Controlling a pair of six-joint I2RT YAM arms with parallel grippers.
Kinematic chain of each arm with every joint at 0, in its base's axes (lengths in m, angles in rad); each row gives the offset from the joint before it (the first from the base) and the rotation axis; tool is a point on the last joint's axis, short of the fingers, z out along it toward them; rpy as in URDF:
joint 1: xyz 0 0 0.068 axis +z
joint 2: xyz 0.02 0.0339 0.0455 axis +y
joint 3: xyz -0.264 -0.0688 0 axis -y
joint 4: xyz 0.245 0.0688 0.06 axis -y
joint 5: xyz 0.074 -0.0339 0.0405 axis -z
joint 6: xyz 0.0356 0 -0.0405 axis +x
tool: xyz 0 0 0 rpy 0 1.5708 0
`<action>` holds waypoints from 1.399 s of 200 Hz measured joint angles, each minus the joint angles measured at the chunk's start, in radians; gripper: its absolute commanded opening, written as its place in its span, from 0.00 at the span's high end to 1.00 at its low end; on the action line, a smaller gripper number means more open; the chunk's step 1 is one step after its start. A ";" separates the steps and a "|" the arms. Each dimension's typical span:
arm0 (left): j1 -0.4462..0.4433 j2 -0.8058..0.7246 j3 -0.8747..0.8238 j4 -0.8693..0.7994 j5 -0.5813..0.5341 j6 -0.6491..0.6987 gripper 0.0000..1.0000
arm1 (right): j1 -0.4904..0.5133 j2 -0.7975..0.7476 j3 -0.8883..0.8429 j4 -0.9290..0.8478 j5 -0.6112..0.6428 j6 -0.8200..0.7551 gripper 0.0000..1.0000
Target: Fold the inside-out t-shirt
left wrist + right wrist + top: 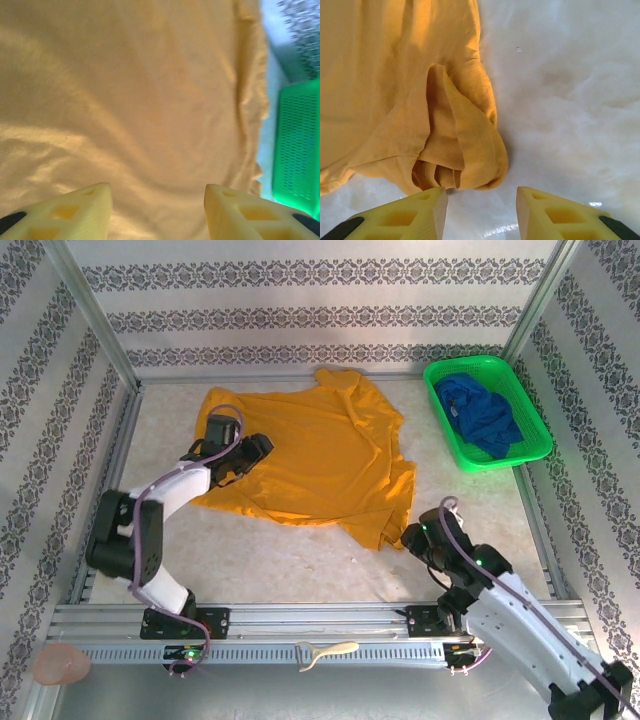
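Pale marbled worktop (pixel 300 560), smooth and glossy. Spread across its middle, soft mustard t-shirt (pixel 320 455), rumpled, near sleeve bunched into folds. Far right, green perforated plastic basket (pixel 436 405) holding crumpled blue cloth (pixel 485 415). Left jaws parted over plain fabric, empty; right jaws parted beside the bunched sleeve, empty.

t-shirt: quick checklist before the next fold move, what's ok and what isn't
1. t-shirt lying flat: not ok, its bunched corner on the near right is doubled over.
2. left gripper open and empty: ok, it is over the yellow cloth.
3. right gripper open and empty: ok, the bunched corner is just ahead of its fingers.
4. Shirt apart from the green basket: ok.
5. Which face is up: cannot tell, no print is visible.
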 measured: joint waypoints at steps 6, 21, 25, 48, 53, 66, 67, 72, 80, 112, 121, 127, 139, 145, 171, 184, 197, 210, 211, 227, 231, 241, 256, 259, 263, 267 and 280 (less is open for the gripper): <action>0.000 -0.039 -0.001 -0.016 -0.006 0.012 0.47 | 0.000 0.045 0.008 0.027 -0.006 -0.014 0.58; 0.001 -0.141 -0.014 -0.054 -0.023 0.039 0.46 | -0.001 0.147 0.027 0.098 -0.024 -0.044 0.59; 0.002 -0.169 -0.022 -0.064 -0.027 0.044 0.45 | -0.001 0.172 0.032 0.115 -0.031 -0.051 0.59; 0.008 -0.293 -0.092 -0.122 -0.045 0.069 0.43 | -0.005 0.311 0.068 0.206 -0.061 -0.080 0.61; 0.010 -0.317 -0.109 -0.138 -0.048 0.072 0.42 | -0.007 0.341 0.076 0.227 -0.067 -0.085 0.60; 0.023 -0.367 -0.151 -0.180 -0.056 0.078 0.42 | -0.012 0.404 0.091 0.269 -0.076 -0.093 0.61; 0.024 -0.372 -0.155 -0.185 -0.056 0.079 0.42 | -0.013 0.406 0.092 0.272 -0.076 -0.093 0.61; 0.031 -0.388 -0.166 -0.202 -0.059 0.080 0.41 | -0.014 0.426 0.096 0.285 -0.079 -0.096 0.62; 0.042 -0.411 -0.183 -0.227 -0.062 0.085 0.40 | -0.015 0.451 0.100 0.303 -0.079 -0.099 0.62; 0.085 -0.497 -0.227 -0.294 -0.066 0.095 0.40 | -0.045 0.511 0.100 0.357 -0.089 -0.102 0.63; 0.094 -0.511 -0.231 -0.304 -0.065 0.097 0.40 | -0.056 0.523 0.100 0.367 -0.092 -0.103 0.64; 0.100 -0.519 -0.233 -0.308 -0.064 0.098 0.40 | -0.063 0.532 0.100 0.376 -0.095 -0.103 0.64; 0.108 -0.529 -0.237 -0.312 -0.063 0.098 0.40 | -0.076 0.547 0.100 0.392 -0.096 -0.106 0.64; 0.109 -0.531 -0.238 -0.316 -0.062 0.098 0.40 | -0.083 0.556 0.100 0.401 -0.098 -0.106 0.64; 0.114 -0.533 -0.243 -0.325 -0.057 0.099 0.39 | -0.106 0.603 0.100 0.438 -0.118 -0.110 0.66; 0.115 -0.533 -0.248 -0.325 -0.054 0.099 0.39 | -0.106 0.627 0.100 0.453 -0.127 -0.110 0.67; 0.120 -0.533 -0.255 -0.325 -0.053 0.099 0.39 | -0.106 0.653 0.102 0.467 -0.139 -0.110 0.68; 0.121 -0.533 -0.260 -0.326 -0.053 0.099 0.39 | -0.106 0.678 0.106 0.479 -0.149 -0.113 0.69; 0.121 -0.533 -0.261 -0.325 -0.053 0.098 0.39 | -0.106 0.680 0.107 0.481 -0.150 -0.113 0.69; 0.122 -0.533 -0.264 -0.326 -0.050 0.099 0.39 | -0.106 0.702 0.113 0.495 -0.160 -0.117 0.77; 0.124 -0.533 -0.265 -0.326 -0.050 0.099 0.39 | -0.106 0.705 0.114 0.499 -0.163 -0.116 0.81; 0.127 -0.534 -0.268 -0.327 -0.049 0.099 0.38 | -0.106 0.714 0.118 0.508 -0.170 -0.125 0.94; 0.134 -0.540 -0.273 -0.328 -0.047 0.098 0.37 | -0.106 0.716 0.120 0.517 -0.179 -0.124 1.00; 0.136 -0.541 -0.274 -0.328 -0.047 0.098 0.37 | -0.106 0.716 0.121 0.518 -0.181 -0.132 1.00; 0.140 -0.542 -0.275 -0.328 -0.046 0.098 0.36 | -0.106 0.715 0.121 0.519 -0.182 -0.134 1.00; 0.142 -0.544 -0.277 -0.328 -0.047 0.098 0.36 | -0.106 0.711 0.121 0.518 -0.184 -0.132 1.00; 0.154 -0.549 -0.285 -0.328 -0.045 0.098 0.36 | -0.106 0.684 0.121 0.508 -0.192 -0.133 1.00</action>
